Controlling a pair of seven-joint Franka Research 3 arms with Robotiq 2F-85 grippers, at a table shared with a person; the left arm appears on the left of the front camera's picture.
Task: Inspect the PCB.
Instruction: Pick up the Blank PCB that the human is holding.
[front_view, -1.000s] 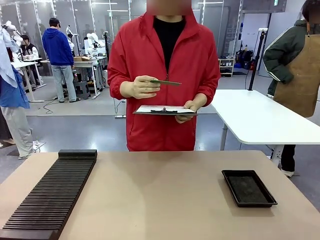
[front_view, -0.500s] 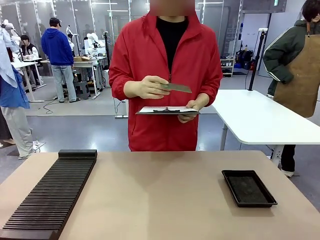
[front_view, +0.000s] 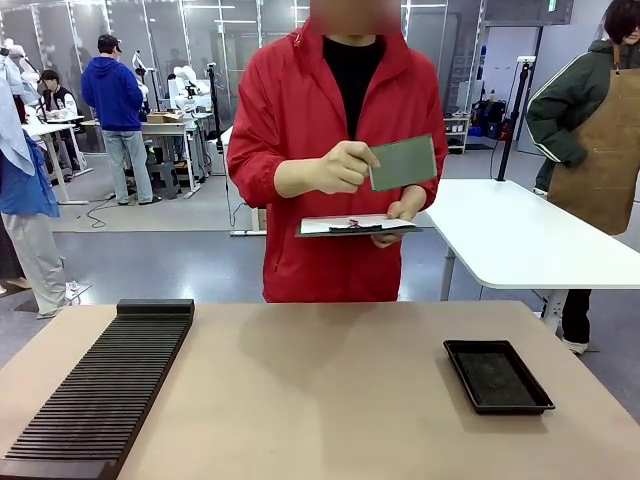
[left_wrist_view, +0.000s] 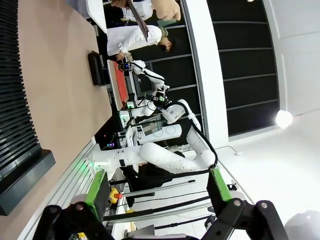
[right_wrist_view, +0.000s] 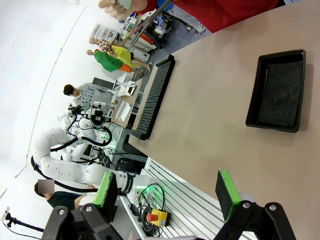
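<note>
Across the table a person in a red jacket holds the PCB upright at chest height in one hand, its pale green face turned toward me. The other hand holds a white clipboard flat just below it. My left gripper stands open with nothing between its green pads, well back from the table. In the right wrist view my right gripper is open too, above the near table edge with nothing in it.
A black shallow tray sits on the tan table at the right, also seen as the tray from the right wrist. A long black slotted rack lies along the left side. A white table stands behind.
The person has lifted the PCB from lying flat and edge-on over the clipboard to upright, and has shifted a little to the right. Both grippers stay as they were.
</note>
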